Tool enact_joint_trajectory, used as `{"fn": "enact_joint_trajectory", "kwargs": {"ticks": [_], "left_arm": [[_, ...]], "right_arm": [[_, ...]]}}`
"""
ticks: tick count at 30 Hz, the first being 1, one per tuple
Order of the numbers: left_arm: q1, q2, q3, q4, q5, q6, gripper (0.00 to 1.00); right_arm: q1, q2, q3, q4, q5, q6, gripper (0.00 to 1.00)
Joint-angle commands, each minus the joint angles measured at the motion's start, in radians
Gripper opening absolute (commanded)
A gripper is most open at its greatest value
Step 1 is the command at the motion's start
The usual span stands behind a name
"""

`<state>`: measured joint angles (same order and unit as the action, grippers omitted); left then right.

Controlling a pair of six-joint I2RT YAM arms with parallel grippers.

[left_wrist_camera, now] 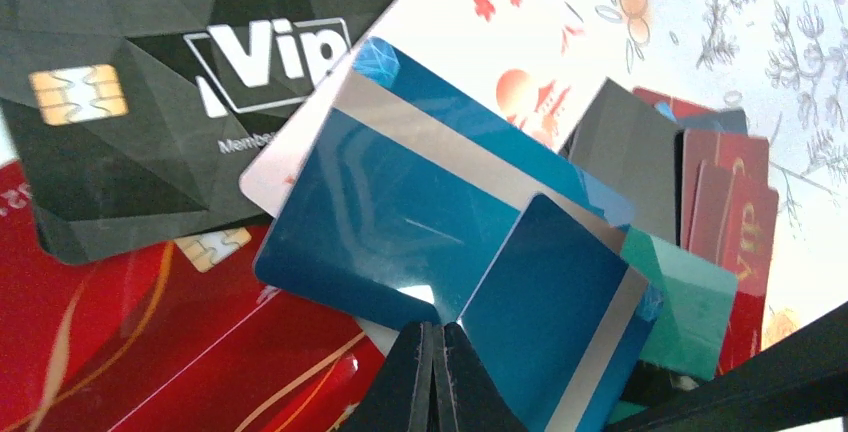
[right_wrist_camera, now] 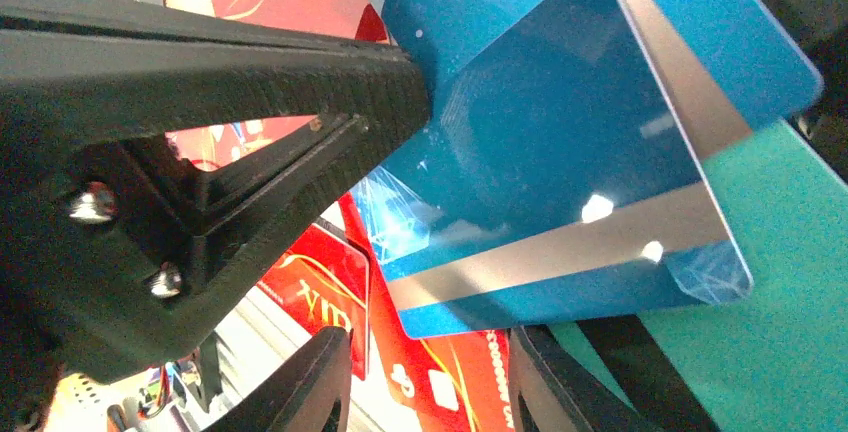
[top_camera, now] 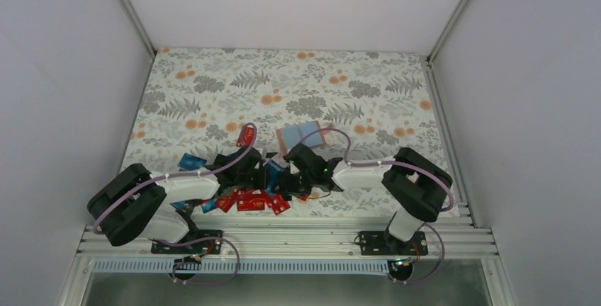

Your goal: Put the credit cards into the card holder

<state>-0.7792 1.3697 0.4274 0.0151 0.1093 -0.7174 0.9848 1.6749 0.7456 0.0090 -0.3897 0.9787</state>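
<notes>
The credit cards lie in a heap near the table's front edge, mostly red, with black, teal and pale ones among them. My left gripper is shut on the corner of a blue card with a silver stripe, tilted up above the heap. From the right wrist, that same blue card shows with the left gripper's tip on its edge. My right gripper is open just below the card, over a red card. The card holder lies open behind both grippers.
A single red card lies behind the heap and a blue one to its left. A second blue card lies under the held one. The two arms meet nose to nose over the pile. The rail runs along the front.
</notes>
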Motion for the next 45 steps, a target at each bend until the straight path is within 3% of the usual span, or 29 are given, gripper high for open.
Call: {"fn": "enact_joint_trajectory", "kwargs": {"ticks": [1, 8, 19, 31, 39, 45], "left_arm": [[-0.057, -0.009, -0.055, -0.063, 0.157, -0.035, 0.02], [-0.107, 0.003, -0.032, -0.055, 0.147, -0.038, 0.02], [-0.201, 0.159, 0.082, -0.018, 0.115, -0.057, 0.02], [-0.221, 0.194, 0.109, -0.021, 0.094, -0.064, 0.02], [-0.22, 0.184, 0.123, -0.046, 0.073, -0.063, 0.02], [-0.227, 0.122, 0.116, -0.062, 0.042, -0.085, 0.02]], "right_arm": [[-0.017, -0.099, -0.009, 0.096, 0.042, 0.001, 0.42], [-0.021, -0.203, -0.034, -0.036, 0.1, -0.008, 0.42], [-0.044, -0.342, -0.168, -0.147, 0.163, -0.009, 0.42], [-0.071, -0.286, -0.165, -0.158, 0.195, -0.134, 0.38], [-0.095, -0.318, -0.116, -0.24, 0.216, -0.239, 0.46], [-0.21, -0.309, -0.106, -0.274, 0.167, -0.321, 0.48]]}}
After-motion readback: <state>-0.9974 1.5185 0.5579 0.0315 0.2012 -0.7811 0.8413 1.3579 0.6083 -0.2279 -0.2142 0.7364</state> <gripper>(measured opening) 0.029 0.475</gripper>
